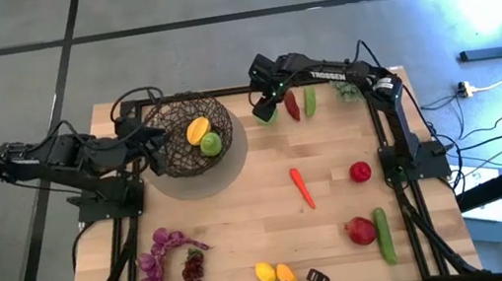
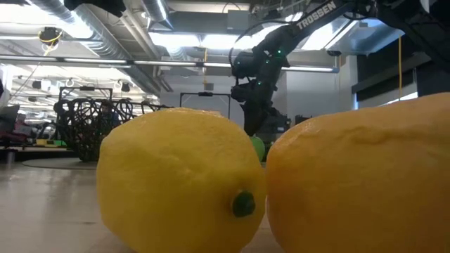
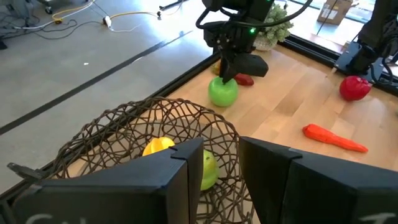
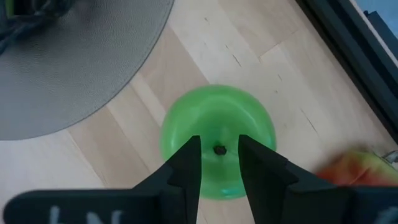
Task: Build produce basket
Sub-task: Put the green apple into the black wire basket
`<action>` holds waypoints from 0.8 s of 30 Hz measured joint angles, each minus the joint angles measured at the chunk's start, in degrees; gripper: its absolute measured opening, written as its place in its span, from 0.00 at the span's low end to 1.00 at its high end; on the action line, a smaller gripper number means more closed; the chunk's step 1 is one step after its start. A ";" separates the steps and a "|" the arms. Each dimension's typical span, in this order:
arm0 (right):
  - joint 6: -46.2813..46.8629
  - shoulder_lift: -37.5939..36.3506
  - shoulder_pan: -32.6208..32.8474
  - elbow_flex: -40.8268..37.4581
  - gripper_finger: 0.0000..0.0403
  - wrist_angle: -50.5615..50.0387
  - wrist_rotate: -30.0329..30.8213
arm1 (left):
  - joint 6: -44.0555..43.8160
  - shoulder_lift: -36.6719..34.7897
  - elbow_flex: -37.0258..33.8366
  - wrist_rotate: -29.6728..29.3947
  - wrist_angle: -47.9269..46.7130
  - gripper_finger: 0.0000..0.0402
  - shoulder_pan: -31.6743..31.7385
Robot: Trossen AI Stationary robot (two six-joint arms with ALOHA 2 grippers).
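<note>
The dark wire basket stands on a grey round mat at the far left. It holds a mango and a green apple. My left gripper is well above its left rim. A second green apple lies on the table right of the basket. My right gripper points down over its top, fingers a narrow gap apart on either side of the stem. More produce lies loose: red pepper, green pepper, carrot. My left gripper has nothing in the gap between its fingers, both fingers above the basket, coming in slanting downward from the table's left. My right gripper's fingertips reach the apple's top, but I cannot tell whether they touch it.
A pale-green bushy clump sits at the far right. A red fruit, pomegranate, cucumber, two lemons and purple grapes lie toward the near edge. Bare wood shows mid-table.
</note>
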 joint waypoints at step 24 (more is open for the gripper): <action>3.15 3.08 0.42 0.17 0.15 1.37 -0.16 | -0.04 0.00 0.00 0.00 0.00 0.23 -0.02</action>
